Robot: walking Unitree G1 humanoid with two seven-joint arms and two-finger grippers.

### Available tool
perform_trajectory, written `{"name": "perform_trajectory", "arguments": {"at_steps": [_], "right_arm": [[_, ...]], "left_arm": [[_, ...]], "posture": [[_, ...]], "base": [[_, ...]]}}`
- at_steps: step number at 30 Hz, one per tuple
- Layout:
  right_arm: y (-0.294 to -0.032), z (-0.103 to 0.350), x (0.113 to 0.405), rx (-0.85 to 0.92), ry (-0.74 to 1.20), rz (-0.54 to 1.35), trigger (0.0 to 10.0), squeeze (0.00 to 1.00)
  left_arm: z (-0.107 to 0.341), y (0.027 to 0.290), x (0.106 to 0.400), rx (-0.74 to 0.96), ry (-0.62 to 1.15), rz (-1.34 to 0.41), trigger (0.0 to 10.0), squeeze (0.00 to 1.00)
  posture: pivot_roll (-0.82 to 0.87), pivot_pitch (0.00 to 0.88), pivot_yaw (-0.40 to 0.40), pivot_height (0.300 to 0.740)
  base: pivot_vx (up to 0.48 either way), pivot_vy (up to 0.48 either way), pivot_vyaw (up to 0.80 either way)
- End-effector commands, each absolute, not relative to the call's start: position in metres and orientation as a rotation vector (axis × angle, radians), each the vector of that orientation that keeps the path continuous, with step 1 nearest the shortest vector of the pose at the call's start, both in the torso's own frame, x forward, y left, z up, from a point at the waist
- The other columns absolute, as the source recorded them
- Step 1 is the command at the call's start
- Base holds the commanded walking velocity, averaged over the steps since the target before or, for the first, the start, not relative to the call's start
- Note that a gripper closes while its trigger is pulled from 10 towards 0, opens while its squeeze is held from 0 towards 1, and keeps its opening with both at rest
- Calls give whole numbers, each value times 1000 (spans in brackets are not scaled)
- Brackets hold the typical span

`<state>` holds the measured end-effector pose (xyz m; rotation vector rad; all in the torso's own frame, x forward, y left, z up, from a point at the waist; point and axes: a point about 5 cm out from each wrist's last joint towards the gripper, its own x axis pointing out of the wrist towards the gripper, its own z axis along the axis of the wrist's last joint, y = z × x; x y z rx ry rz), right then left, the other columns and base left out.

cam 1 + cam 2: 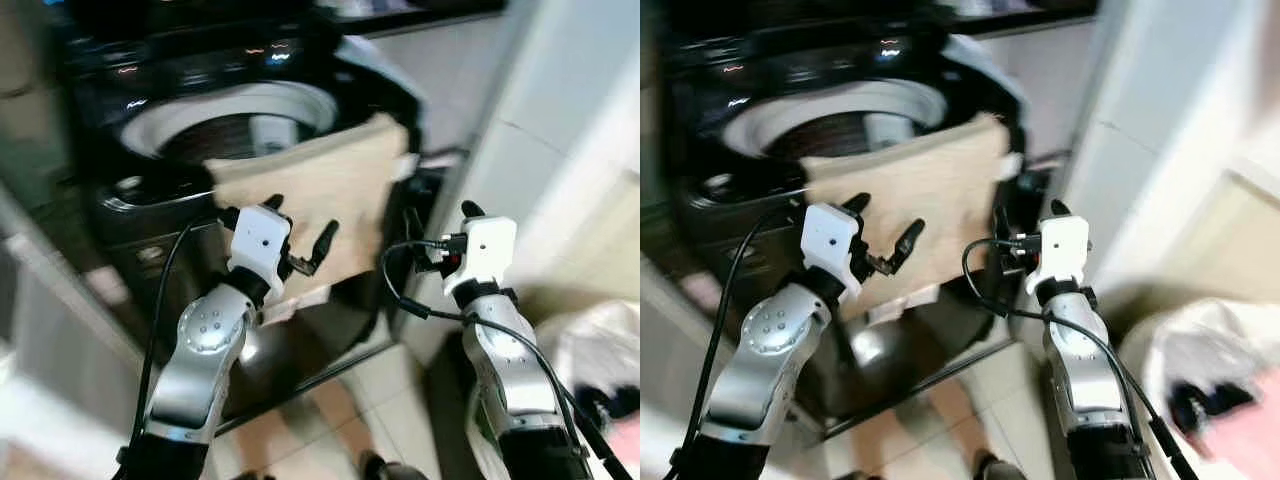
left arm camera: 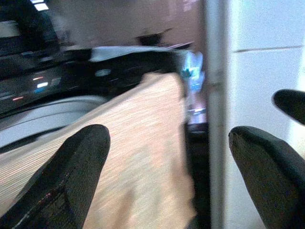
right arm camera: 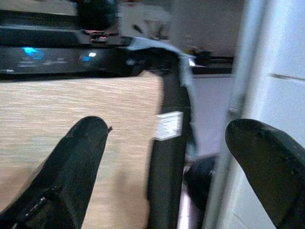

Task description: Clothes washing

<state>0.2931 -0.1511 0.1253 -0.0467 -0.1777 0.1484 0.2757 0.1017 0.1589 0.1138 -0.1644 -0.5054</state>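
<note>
A beige cloth (image 1: 320, 190) hangs over the front right rim of a black top-loading washing machine (image 1: 150, 215), whose round drum opening (image 1: 230, 125) lies uncovered behind it. My left gripper (image 1: 300, 225) is open, held up just in front of the cloth's lower part with nothing between its fingers. In the left wrist view the cloth (image 2: 133, 143) lies beyond the spread fingers (image 2: 71, 176). My right gripper (image 1: 440, 218) is open too, raised beside the machine's right edge, close to the cloth's right border (image 3: 95, 124). The views are blurred.
A white wall or cabinet side (image 1: 560, 150) stands close on the right of the machine. A white bag (image 1: 600, 350) with dark and pink things lies on the floor at lower right. Light floor tiles (image 1: 390, 370) show below the machine's front.
</note>
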Motion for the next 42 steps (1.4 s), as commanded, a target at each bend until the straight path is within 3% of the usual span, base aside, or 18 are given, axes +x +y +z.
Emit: {"name": "perform_trajectory", "arguments": {"at_steps": [1, 13, 15, 16, 17, 19, 22, 29, 33, 42], "right_arm": [[-156, 125, 293, -52, -173, 139, 10000, 0], [-161, 120, 292, -64, -164, 131, 10000, 0], [-162, 119, 291, -46, -159, 112, 10000, 0], [-166, 117, 290, -33, -159, 83, 10000, 0], [-169, 115, 287, -28, -158, 65, 10000, 0], [-175, 110, 280, -46, -162, 54, 10000, 0], [-184, 91, 262, -88, -116, 51, 10000, 0], [-179, 92, 277, -121, -114, 71, 10000, 0], [-179, 96, 282, -136, -129, 65, 10000, 0], [-172, 108, 293, -138, -173, 104, 10000, 0]], "left_arm": [[166, 97, 272, 88, -200, -551, 10000, 0], [161, 97, 281, 135, -184, -550, 10000, 0], [144, 129, 293, 155, -109, -292, 10000, 0], [123, 157, 292, 100, -11, -107, 10000, 0], [108, 172, 285, 111, 43, -47, 10000, 0], [98, 176, 276, 146, 65, -64, 10000, 0], [97, 158, 269, 170, 43, -150, 10000, 0], [113, 136, 275, 239, -43, -257, 10000, 0], [119, 131, 277, 238, -69, -273, 10000, 0], [139, 131, 283, 161, -146, -208, 10000, 0]], "posture": [[-123, 0, 39, 740], [-136, 0, 47, 740], [-134, 0, 49, 740], [-132, 0, 45, 740], [-129, 0, 43, 740], [-118, 0, 32, 740], [-104, 0, 22, 740], [-114, 0, 27, 740], [-117, 0, 31, 740], [-119, 0, 33, 740]], "base": [[0, -480, -731], [0, -80, -727], [0, 0, -725], [0, 0, -719], [0, 0, -725], [0, 0, -725], [0, 0, -746], [0, 0, -646], [0, 0, 0], [467, 0, 0]]}}
